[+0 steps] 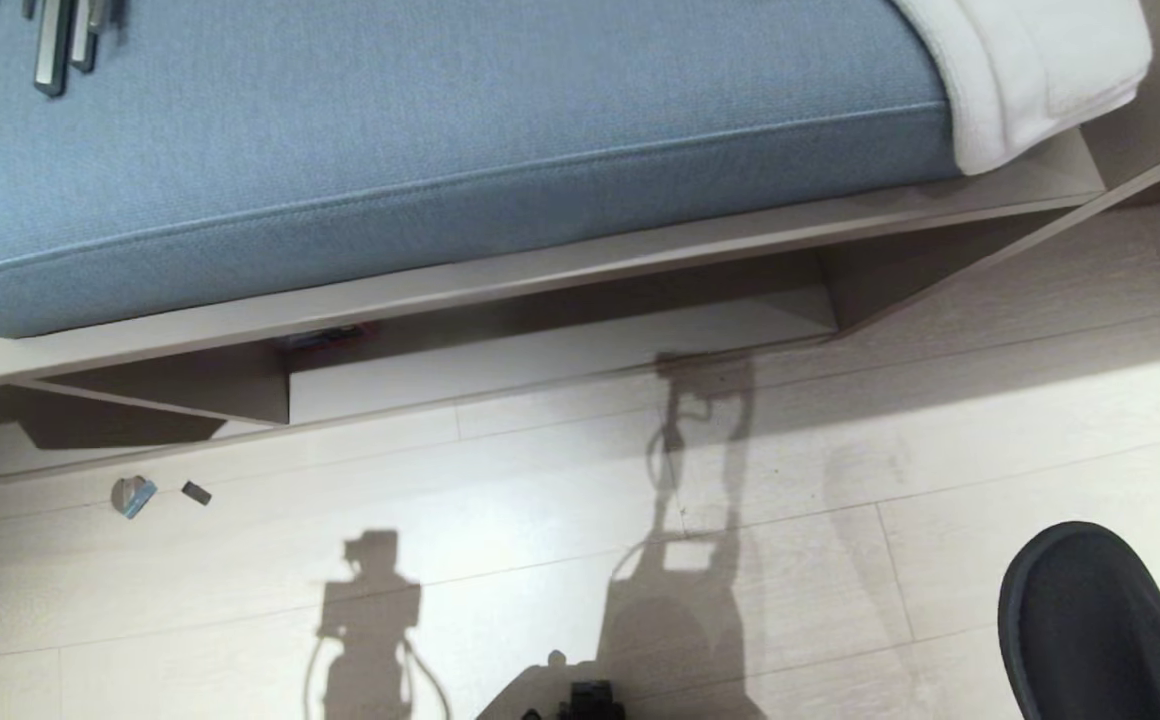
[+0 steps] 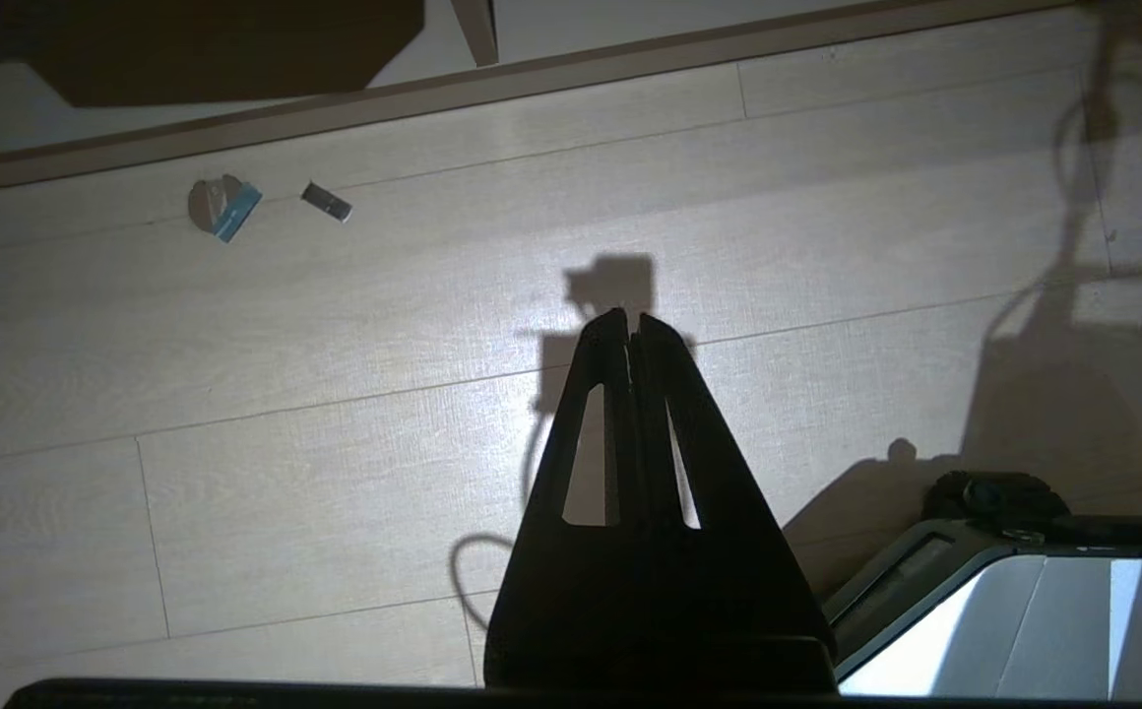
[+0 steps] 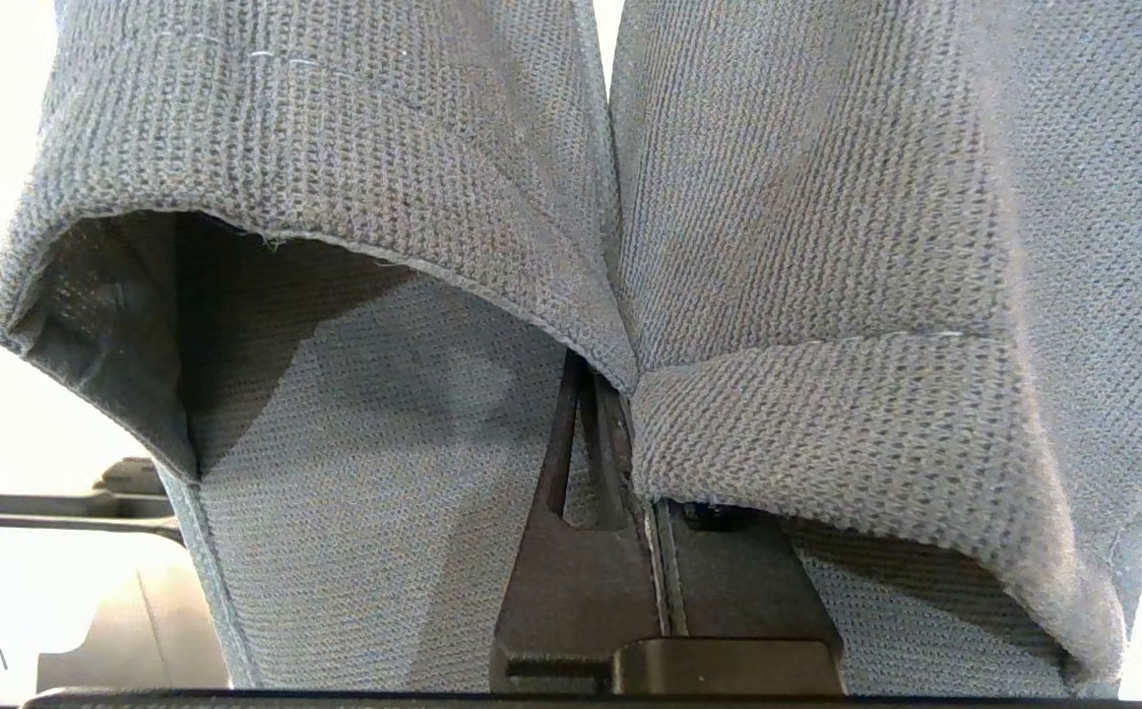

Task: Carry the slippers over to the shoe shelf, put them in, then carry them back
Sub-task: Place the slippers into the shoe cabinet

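Note:
The slippers (image 3: 354,177) are grey-blue knit fabric and hang side by side, filling the right wrist view. My right gripper (image 3: 599,433) is shut on their two inner edges, its tips hidden under the fabric. In the head view the slippers (image 1: 1090,620) show dark at the bottom right, above the floor. The shoe shelf (image 1: 190,385) is the low taupe cubby at the left under the bench, left of the wider cubby (image 1: 560,340). My left gripper (image 2: 630,330) is shut and empty, pointing down at the pale wood floor in front of the bench.
A blue cushion (image 1: 440,140) tops the bench, with a white cloth (image 1: 1030,70) at its right end. Two small bits, a grey-blue one (image 1: 133,495) and a dark one (image 1: 196,492), lie on the floor before the shoe shelf. The robot's base (image 2: 1004,591) shows low.

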Tool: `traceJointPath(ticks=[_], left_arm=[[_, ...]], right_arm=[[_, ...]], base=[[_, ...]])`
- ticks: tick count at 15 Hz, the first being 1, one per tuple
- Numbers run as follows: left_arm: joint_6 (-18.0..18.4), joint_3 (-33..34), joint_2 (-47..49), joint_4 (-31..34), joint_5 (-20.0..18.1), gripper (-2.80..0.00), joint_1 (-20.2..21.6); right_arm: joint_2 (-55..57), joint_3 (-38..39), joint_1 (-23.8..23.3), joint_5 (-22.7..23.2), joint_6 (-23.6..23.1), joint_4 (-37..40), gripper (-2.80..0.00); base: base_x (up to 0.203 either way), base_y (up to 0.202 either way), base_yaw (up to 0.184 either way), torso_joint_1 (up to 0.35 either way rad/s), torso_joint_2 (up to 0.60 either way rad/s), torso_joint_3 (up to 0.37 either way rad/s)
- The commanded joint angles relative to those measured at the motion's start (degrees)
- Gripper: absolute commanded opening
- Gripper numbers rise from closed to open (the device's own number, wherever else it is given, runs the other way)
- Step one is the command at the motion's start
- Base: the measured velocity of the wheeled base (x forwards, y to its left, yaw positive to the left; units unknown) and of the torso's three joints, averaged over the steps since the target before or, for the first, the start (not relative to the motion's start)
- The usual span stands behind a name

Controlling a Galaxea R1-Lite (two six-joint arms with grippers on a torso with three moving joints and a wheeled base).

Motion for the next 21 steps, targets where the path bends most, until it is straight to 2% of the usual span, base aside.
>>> traceJointPath(ticks=[1,14,16,18,21], left_arm=[[0.0,0.0,0.0,0.0,0.0,-2.8,0.0],[0.0,0.0,0.0,0.0,0.0,-2.8,0.0],[0.3,0.0,0.0,0.0,0.0,-2.8,0.0],[0.2,0.0,0.0,0.0,0.0,-2.8,0.0],[0.4,0.0,0.0,0.0,0.0,-2.8,0.0]], right_arm=[[0.0,0.0,0.0,0.0,0.0,0.0,-2.8],[0.0,0.0,0.0,0.0,0.1,0.0,-2.8],[0.0,-0.2,0.0,0.2,-1.4,0.1,-2.8],[1.5,-4.1,0.2,1.9,-2.0,0.4,-2.8],[13.6,-12.2,0.2,4.7,-2.1,0.4,-2.8]], base=[[0.0,0.0,0.0,0.004,0.01,-0.199],[0.0,0.0,0.0,0.001,0.0,-0.198],[0.0,0.0,0.0,0.002,0.0,-0.105],[0.0,0.0,0.0,0.002,0.0,-0.022],[0.0,0.0,0.0,0.0,0.0,0.0]])
